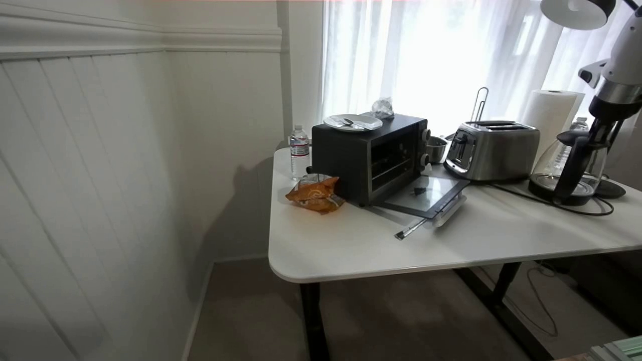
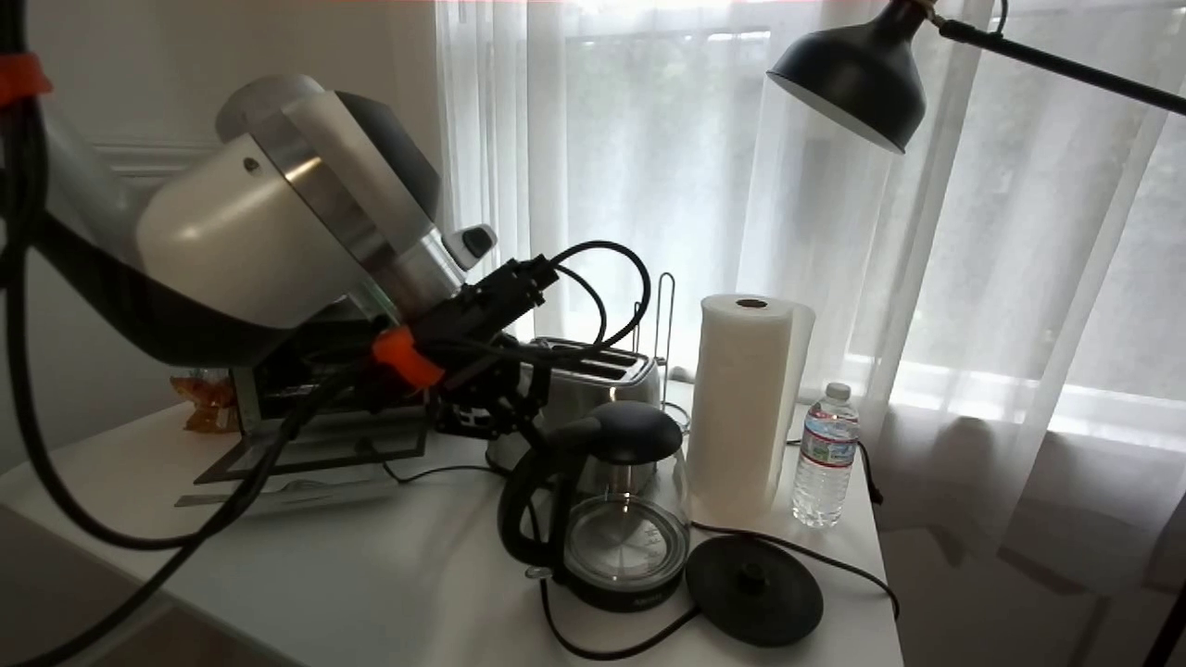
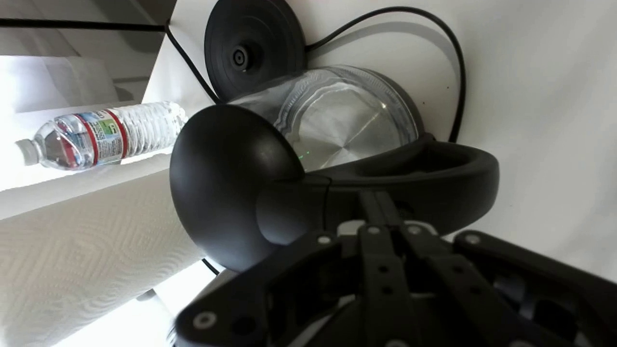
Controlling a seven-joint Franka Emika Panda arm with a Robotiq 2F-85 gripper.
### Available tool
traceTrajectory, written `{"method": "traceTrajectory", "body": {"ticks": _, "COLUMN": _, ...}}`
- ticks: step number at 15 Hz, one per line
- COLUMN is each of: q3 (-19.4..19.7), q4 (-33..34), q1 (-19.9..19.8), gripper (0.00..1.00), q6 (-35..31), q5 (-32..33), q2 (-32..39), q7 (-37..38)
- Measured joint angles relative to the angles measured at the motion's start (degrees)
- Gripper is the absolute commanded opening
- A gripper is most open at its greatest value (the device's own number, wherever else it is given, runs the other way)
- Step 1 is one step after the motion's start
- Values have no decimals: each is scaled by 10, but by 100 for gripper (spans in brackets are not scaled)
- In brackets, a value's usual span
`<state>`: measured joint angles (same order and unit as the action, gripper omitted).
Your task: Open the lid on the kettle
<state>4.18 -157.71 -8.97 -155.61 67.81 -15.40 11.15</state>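
Cannot tell whether gripper touches handle. In exterior view, round base partly hidden behind kettle, lamp cut off above.

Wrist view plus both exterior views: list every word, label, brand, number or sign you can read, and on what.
No text can be read for certain.
Kettle: pale lettering on its bottom band, marks on the glass, too small.
Bottle by the paper-towel roll: label print, too blurred.
Orange bag: pale print, too blurred.
Other bottle, near the bag: label print, too small.
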Motion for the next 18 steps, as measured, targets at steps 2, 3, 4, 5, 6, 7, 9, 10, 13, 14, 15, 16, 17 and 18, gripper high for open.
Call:
{"method": "traceTrajectory", "body": {"ticks": 2, "q3": 2, "q4": 3, "q1": 0, "gripper": 0, "q6": -3, "q5": 0, "q2": 0, "q7": 1}}
{"method": "traceTrajectory", "body": {"ticks": 3, "q3": 2, "q4": 5, "q1": 0, "gripper": 0, "q6": -3, "q5": 0, "q2": 0, "q7": 1}}
{"method": "traceTrajectory", "body": {"ticks": 4, "q3": 3, "q4": 5, "q1": 0, "gripper": 0, "q6": -3, "q5": 0, "q2": 0, "q7": 1}}
{"method": "traceTrajectory", "body": {"ticks": 5, "q3": 4, "q4": 5, "q1": 0, "gripper": 0, "q6": -3, "q5": 0, "q2": 0, "q7": 2}}
{"method": "traceTrajectory", "body": {"ticks": 6, "q3": 5, "q4": 5, "q1": 0, "gripper": 0, "q6": -3, "q5": 0, "q2": 0, "q7": 2}}
{"method": "traceTrajectory", "body": {"ticks": 7, "q3": 5, "q4": 5, "q1": 0, "gripper": 0, "q6": -3, "q5": 0, "q2": 0, "q7": 3}}
{"method": "traceTrajectory", "body": {"ticks": 9, "q3": 5, "q4": 5, "q1": 0, "gripper": 0, "q6": -3, "q5": 0, "q2": 1, "q7": 4}}
{"method": "traceTrajectory", "body": {"ticks": 10, "q3": 5, "q4": 5, "q1": 0, "gripper": 0, "q6": -3, "q5": 0, "q2": 2, "q7": 5}}
{"method": "traceTrajectory", "body": {"ticks": 13, "q3": 5, "q4": 5, "q1": 0, "gripper": 0, "q6": -3, "q5": 0, "q2": 3, "q7": 7}}
{"method": "traceTrajectory", "body": {"ticks": 14, "q3": 5, "q4": 5, "q1": 0, "gripper": 0, "q6": -3, "q5": 0, "q2": 3, "q7": 8}}
{"method": "traceTrajectory", "body": {"ticks": 15, "q3": 5, "q4": 6, "q1": 0, "gripper": 0, "q6": -3, "q5": 2, "q2": 4, "q7": 9}}
{"method": "traceTrajectory", "body": {"ticks": 16, "q3": 5, "q4": 6, "q1": 0, "gripper": 0, "q6": -3, "q5": 4, "q2": 5, "q7": 9}}
{"method": "traceTrajectory", "body": {"ticks": 17, "q3": 5, "q4": 6, "q1": 0, "gripper": 0, "q6": -3, "q5": 7, "q2": 5, "q7": 11}}
{"method": "traceTrajectory", "body": {"ticks": 18, "q3": 5, "q4": 6, "q1": 0, "gripper": 0, "q6": -3, "q5": 10, "q2": 5, "q7": 12}}
